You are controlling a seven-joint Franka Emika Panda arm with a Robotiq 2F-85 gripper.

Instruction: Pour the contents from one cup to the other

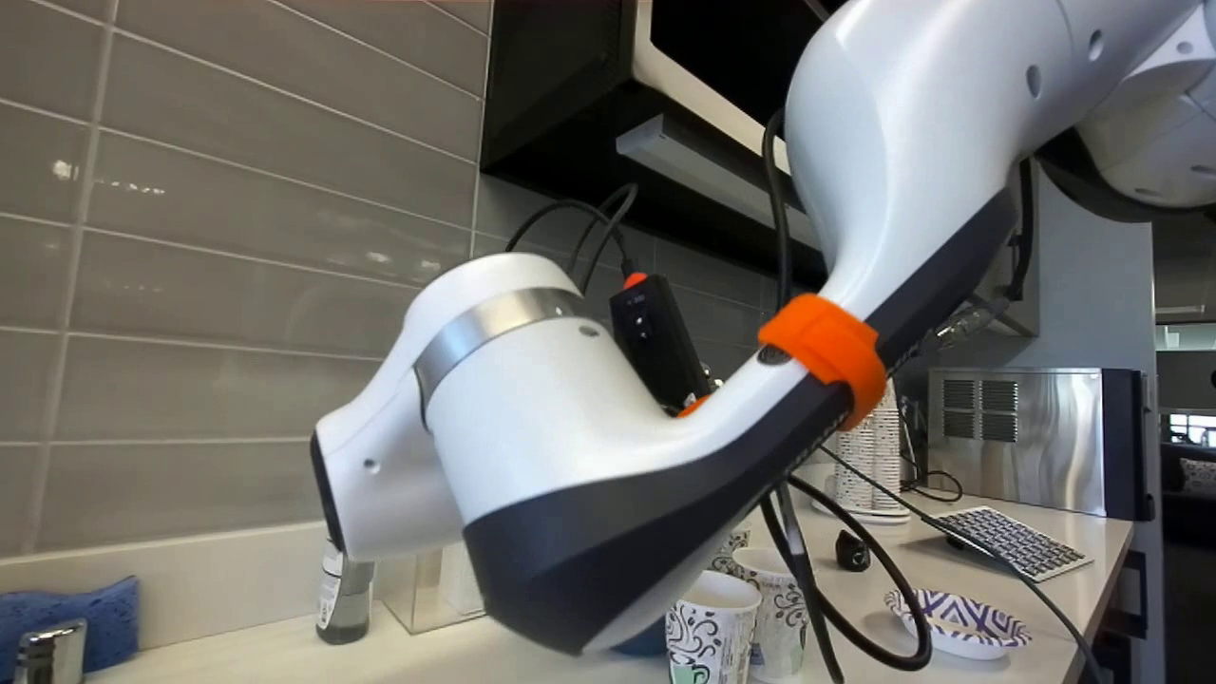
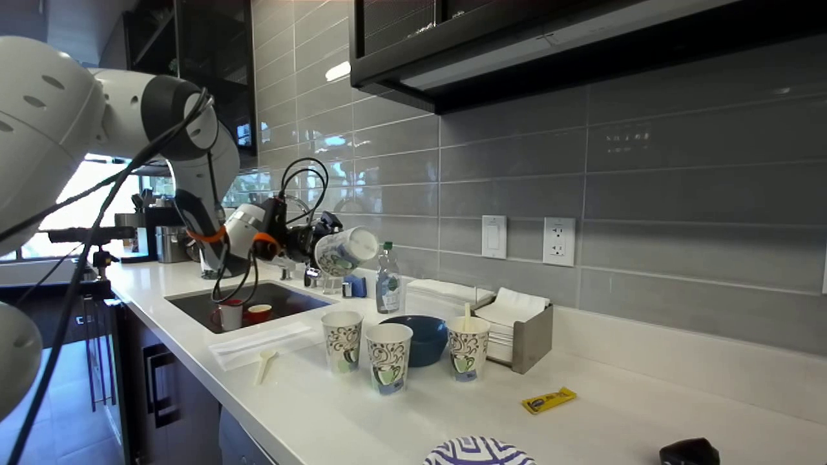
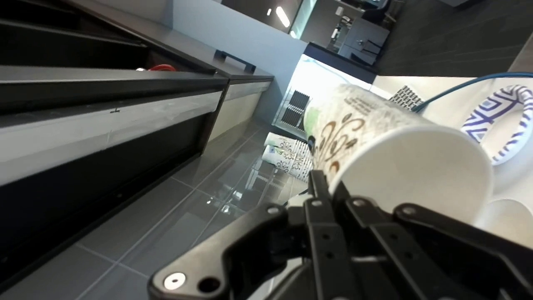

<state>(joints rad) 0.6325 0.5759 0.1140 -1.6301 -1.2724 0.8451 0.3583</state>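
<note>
Arm (image 2: 199,177) extends in from the left edge of an exterior view, bent high, its forearm (image 1: 750,418) angled steeply down to a tight crook low down, with the wrist (image 1: 532,408) folded back up from there. Gripper (image 3: 330,185) is raised and aimed roughly sideways; wrist is rolled, so the wrist view is strongly tilted. Fingers (image 3: 322,221) sit close together, only a narrow gap between them.

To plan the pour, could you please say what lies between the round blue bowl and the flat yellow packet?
A white patterned paper cup holding a pale stick stands between the bowl and the packet in an exterior view.
</note>
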